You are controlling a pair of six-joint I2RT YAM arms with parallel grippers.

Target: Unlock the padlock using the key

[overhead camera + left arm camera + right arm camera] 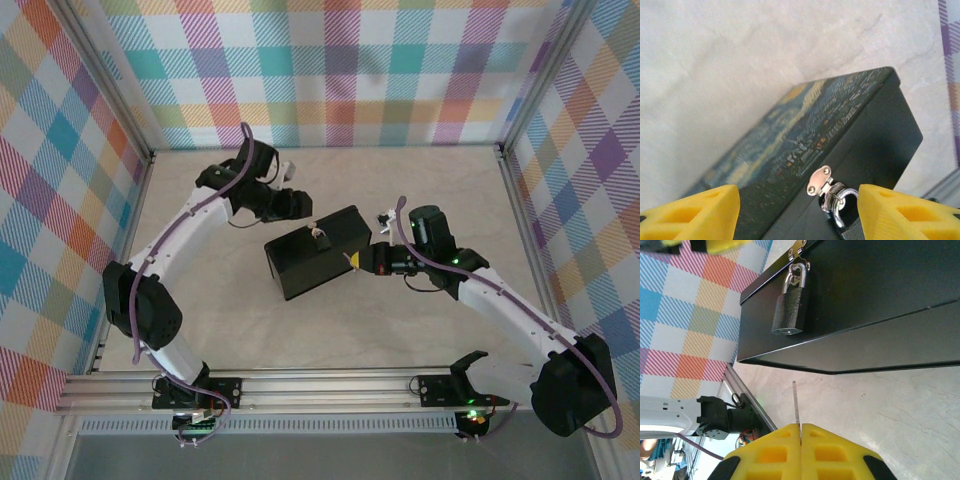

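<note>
Pinched flat between the pressed-together yellow fingers of the right pincer: the key, a thin grey sliver poking straight ahead of the tips. Ahead of that blade, a touch to its left in the wrist view and across a clear gap: the padlock, dark-bodied, hanging by its silvery shackle from the hasp on the black box, keyway end turned back toward the pincer. Spread wide and holding nothing, hovering just over the same hasp: the left pincer, shackle framed between its fingers, no contact evident.

Judged the step in hand: bringing blade to keyway. Best done by lining the blade up with the slot before closing the gap, then advancing slowly along the lock's long axis, pinch kept firm against any swivel. Probably wise to steady the dangling body with the left pincer first; otherwise likely to swing away at first touch. Slot orientation too small to read.

Below both pincers: a pale, marbled, matte tabletop. Behind and to either side: walls of pastel plaid. Back at the arm bases: an aluminium rail along the near edge.
</note>
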